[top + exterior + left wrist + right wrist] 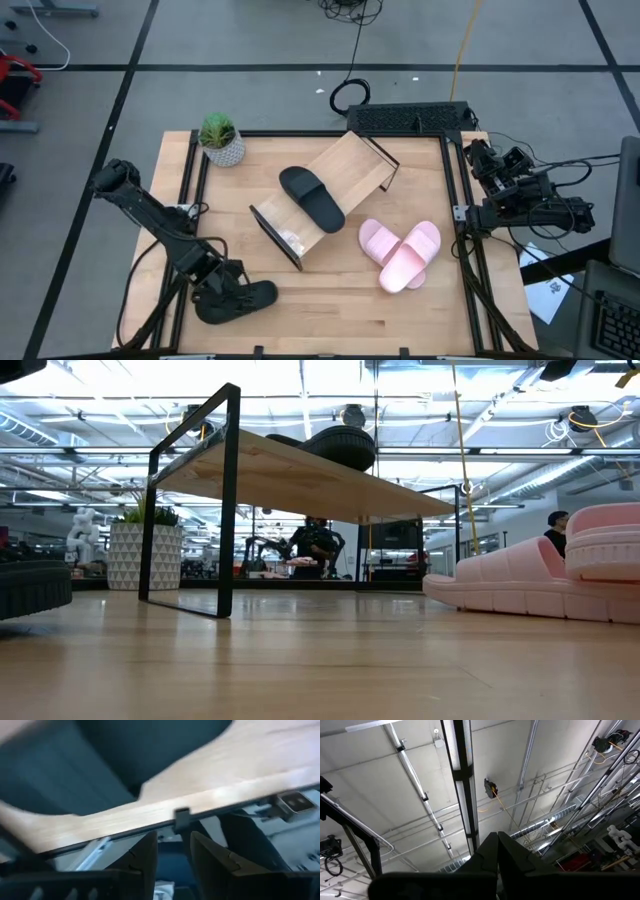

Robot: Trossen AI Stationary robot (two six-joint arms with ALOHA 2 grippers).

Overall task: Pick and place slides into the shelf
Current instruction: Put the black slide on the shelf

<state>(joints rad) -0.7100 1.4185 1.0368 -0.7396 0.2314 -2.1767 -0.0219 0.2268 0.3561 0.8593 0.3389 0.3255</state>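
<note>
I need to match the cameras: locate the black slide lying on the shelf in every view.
High view: black slide at centre, on the shelf.
Low view: upper middle, atop the shelf board.
Left wrist view: not in it.
Right wrist view: not in it.
Shared landmark: potted plant, at left in the low view.

1 slide [311,196] on the shelf [340,180], 2 slides [402,253] right of it, plant [220,139] behind-left

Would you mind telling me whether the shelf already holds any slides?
Yes, one. A black slide lies on top of the shelf; the pink pair is on the table beside it, and the other black slide is at the left gripper.
</note>
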